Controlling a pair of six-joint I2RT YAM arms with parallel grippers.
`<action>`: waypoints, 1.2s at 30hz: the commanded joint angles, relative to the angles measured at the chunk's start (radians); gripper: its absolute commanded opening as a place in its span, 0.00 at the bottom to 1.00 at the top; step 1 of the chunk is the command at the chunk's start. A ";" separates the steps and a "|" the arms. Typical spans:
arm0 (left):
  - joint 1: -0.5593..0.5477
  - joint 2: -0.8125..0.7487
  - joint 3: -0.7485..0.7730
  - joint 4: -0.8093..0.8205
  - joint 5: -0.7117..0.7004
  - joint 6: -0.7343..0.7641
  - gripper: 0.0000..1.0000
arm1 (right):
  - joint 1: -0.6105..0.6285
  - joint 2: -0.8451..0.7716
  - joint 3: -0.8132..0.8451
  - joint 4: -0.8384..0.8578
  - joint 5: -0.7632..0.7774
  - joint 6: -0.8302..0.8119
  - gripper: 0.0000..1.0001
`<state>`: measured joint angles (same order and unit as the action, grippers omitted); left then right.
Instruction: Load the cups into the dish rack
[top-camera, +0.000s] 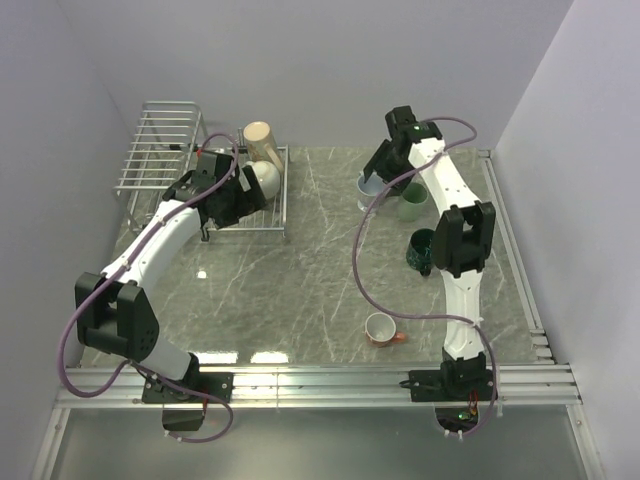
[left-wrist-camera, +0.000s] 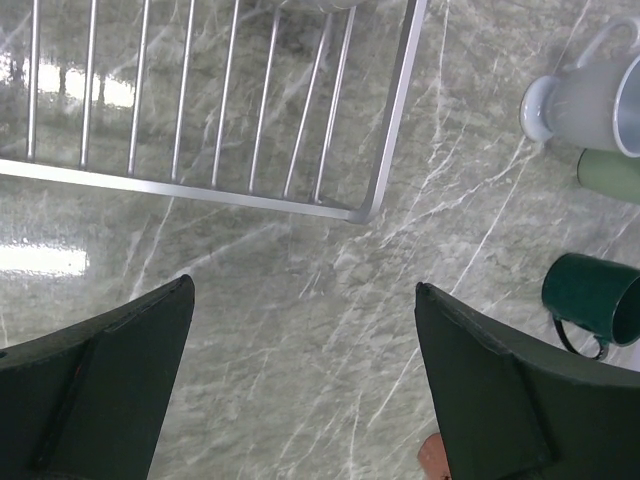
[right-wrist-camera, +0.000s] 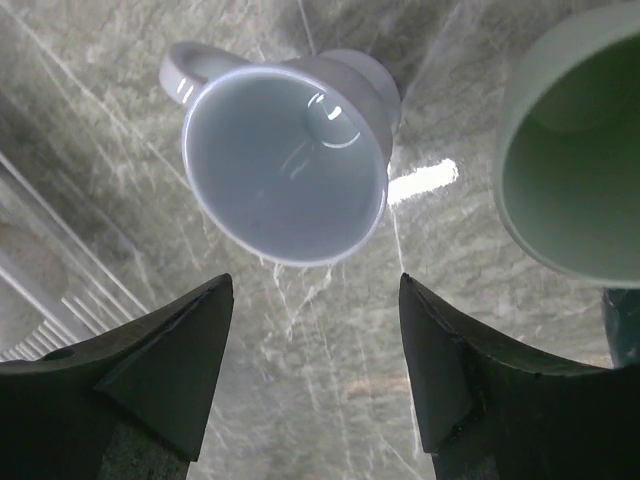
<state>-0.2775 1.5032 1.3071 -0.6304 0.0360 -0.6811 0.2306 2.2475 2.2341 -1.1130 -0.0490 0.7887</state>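
The silver wire dish rack (top-camera: 160, 150) stands at the far left; its flat tray corner shows in the left wrist view (left-wrist-camera: 385, 150). A beige cup (top-camera: 260, 138) and a cream-white cup (top-camera: 266, 178) sit in the tray. My left gripper (top-camera: 250, 198) hovers over the tray's near edge, open and empty (left-wrist-camera: 305, 290). My right gripper (top-camera: 376, 176) is open (right-wrist-camera: 315, 285) just above the upright pale blue cup (right-wrist-camera: 285, 165) and holds nothing. The pale green cup (right-wrist-camera: 575, 150) stands beside it, and the dark green cup (top-camera: 422, 248) is nearer. The orange-red cup (top-camera: 380, 328) stands upright.
A metal rail (top-camera: 320, 380) runs along the table's near edge and another along the right side (top-camera: 510, 240). Grey walls close in the back and both sides. The right arm's cable (top-camera: 360, 250) loops over the middle of the table.
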 joint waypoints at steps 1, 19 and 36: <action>0.001 0.020 0.058 0.006 0.022 0.048 0.98 | 0.026 0.044 0.078 -0.018 0.081 0.020 0.74; 0.072 0.089 0.072 0.012 0.074 0.112 0.97 | 0.038 0.150 0.047 -0.002 0.123 0.037 0.44; 0.081 -0.037 -0.026 0.234 0.349 0.029 0.99 | 0.039 -0.073 -0.078 0.180 -0.254 0.055 0.00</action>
<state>-0.1974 1.5585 1.3022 -0.5407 0.2310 -0.6189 0.2642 2.3596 2.2154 -1.0634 -0.0792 0.8116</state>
